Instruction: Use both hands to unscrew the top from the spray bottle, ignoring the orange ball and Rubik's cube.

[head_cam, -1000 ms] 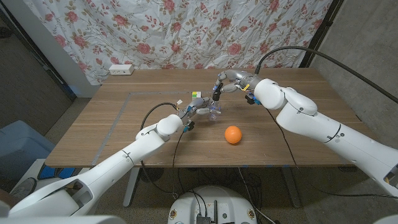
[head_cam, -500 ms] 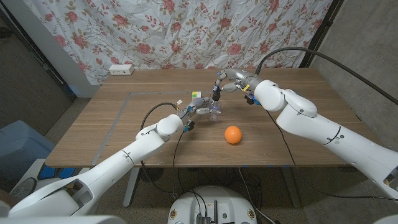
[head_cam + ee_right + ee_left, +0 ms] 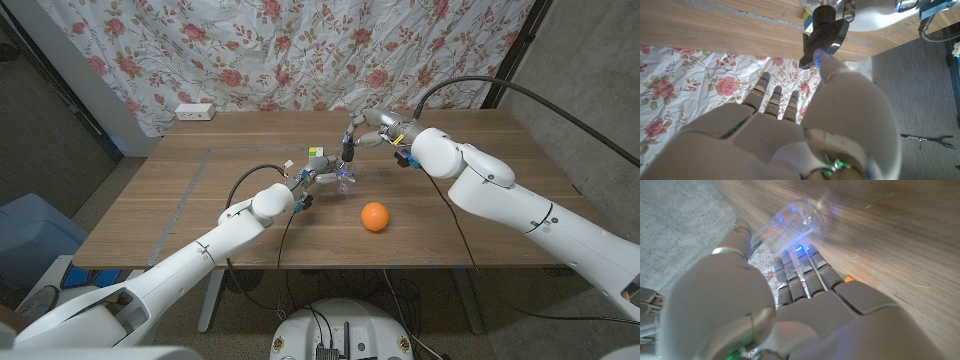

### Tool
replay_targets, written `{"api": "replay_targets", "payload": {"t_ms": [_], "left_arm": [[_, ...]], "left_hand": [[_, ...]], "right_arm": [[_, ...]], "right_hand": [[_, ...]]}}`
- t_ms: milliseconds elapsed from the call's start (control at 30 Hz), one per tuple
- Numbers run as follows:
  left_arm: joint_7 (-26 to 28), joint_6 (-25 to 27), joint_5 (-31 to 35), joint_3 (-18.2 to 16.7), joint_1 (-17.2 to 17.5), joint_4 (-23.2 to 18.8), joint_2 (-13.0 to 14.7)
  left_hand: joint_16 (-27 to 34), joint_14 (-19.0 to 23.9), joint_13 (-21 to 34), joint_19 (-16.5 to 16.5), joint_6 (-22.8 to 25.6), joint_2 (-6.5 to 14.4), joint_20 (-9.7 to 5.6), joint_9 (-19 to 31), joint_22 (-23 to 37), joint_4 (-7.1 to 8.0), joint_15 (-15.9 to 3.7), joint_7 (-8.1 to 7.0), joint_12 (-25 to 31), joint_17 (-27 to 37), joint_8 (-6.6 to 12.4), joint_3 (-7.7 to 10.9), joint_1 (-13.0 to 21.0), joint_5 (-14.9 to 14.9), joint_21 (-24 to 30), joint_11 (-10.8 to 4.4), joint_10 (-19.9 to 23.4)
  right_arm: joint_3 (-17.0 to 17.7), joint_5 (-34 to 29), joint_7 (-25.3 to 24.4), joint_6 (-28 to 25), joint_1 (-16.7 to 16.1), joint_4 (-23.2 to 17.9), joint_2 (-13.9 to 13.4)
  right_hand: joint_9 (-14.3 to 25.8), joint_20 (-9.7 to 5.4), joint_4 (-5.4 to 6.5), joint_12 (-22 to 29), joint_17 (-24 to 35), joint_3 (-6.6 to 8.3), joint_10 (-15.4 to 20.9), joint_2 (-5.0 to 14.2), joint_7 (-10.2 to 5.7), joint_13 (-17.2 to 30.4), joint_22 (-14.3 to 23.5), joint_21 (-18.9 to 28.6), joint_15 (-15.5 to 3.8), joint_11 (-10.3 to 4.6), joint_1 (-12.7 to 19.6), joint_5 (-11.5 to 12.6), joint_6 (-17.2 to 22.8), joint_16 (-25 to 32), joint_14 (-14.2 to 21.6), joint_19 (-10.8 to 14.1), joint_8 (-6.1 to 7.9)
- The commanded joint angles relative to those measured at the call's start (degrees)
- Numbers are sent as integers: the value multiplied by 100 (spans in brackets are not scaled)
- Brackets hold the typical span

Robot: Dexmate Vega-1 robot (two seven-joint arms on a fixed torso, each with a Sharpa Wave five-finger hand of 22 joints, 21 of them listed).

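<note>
- Fingers of my left hand (image 3: 318, 181) grip the clear spray bottle (image 3: 345, 178) mid-worktop.
- My right hand (image 3: 362, 131) pinches its black top (image 3: 348, 150), set on the bottle's neck.
- Orange ball (image 3: 374, 216) lies near-right.

Brown wooden table (image 3: 180, 215) on grey floor (image 3: 40, 150). White curtain with pink rose print (image 3: 280, 50) behind it; grey concrete wall (image 3: 590, 60) at right. White power strip (image 3: 195, 112) at table's far edge.
</note>
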Motion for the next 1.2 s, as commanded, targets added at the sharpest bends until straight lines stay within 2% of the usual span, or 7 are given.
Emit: {"api": "replay_targets", "payload": {"t_ms": [33, 233, 400, 600, 800, 1033, 1200], "left_arm": [[95, 6, 22, -39, 102, -100, 36], [218, 14, 55, -81, 208, -199, 75], [337, -26, 111, -105, 269, -236, 71], [426, -22, 155, -123, 326, -285, 69], [549, -35, 204, -153, 378, -307, 51], [683, -31, 278, -172, 415, -325, 21], [751, 70, 325, -176, 425, -376, 5]], "left_hand": [[-33, 53, 21, 11, 67, 380, -12, -6, 19, 29, -435, 13, 27, 12, 55, 63, -233, 18, 3, -15, 93], [-30, 59, 25, 11, 76, 373, -15, -9, 19, 18, -447, 7, 22, 17, 66, 60, -219, 16, 3, -12, 95], [-23, 76, 28, 13, 101, 364, -16, -12, 18, 15, -455, 2, 29, 22, 82, 53, -214, 14, 3, -31, 128], [-23, 85, 31, 17, 116, 366, -16, -15, 18, 20, -456, 6, 37, 25, 94, 52, -218, 14, 4, -43, 159], [-23, 100, 34, 14, 133, 361, -19, -17, 18, 19, -467, 4, 40, 24, 106, 53, -218, 13, 3, -45, 176], [-26, 112, 39, 15, 129, 357, -20, -20, 19, 28, -469, 4, 37, 24, 111, 49, -234, 12, 3, -44, 183], [-33, 116, 41, 16, 136, 359, -23, -23, 19, 32, -477, 8, 34, 23, 119, 52, -242, 13, 4, -34, 186]], "right_arm": [[205, 223, -89, 53, -119, -137, -119], [356, 352, -196, 46, -232, -251, -209], [466, 463, -236, 9, -284, -327, -273], [543, 617, -194, -97, -295, -397, -368], [456, 470, -220, -244, -257, -507, -481], [385, 388, -140, -454, -197, -597, -548], [402, 478, -23, -511, -156, -637, -603]], "right_hand": [[-22, 10, -4, 0, 14, -31, -21, 68, -12, 13, 11, -13, 3, -10, 19, -27, -55, -19, -56, -17, -60], [-58, 20, 17, -4, 25, -55, -42, 84, -12, 14, 12, 3, 21, 13, 18, -32, -133, -20, -78, -10, -116], [-154, 169, 157, 0, 39, -269, -73, 20, -8, 21, 12, 27, 147, 132, -278, -93, -311, -19, -79, 2, -262], [-228, 349, 353, 10, 56, -566, -83, 17, 9, 31, 15, 25, 321, 288, -874, -191, -422, -48, -131, -53, -382], [-253, 408, 508, 7, 75, -743, -112, 48, 32, 32, 16, 38, 387, 352, -1326, -224, -598, -56, -146, -38, -501], [-276, 518, 718, -8, 96, -1078, -189, -54, 64, 31, 18, 47, 534, 522, -2117, -300, -889, -84, -181, 4, -696], [-275, 552, 806, -24, 101, -1222, -263, -110, 219, 30, 20, 43, 618, 606, -2465, -345, -965, -104, -206, 8, -751]]}}
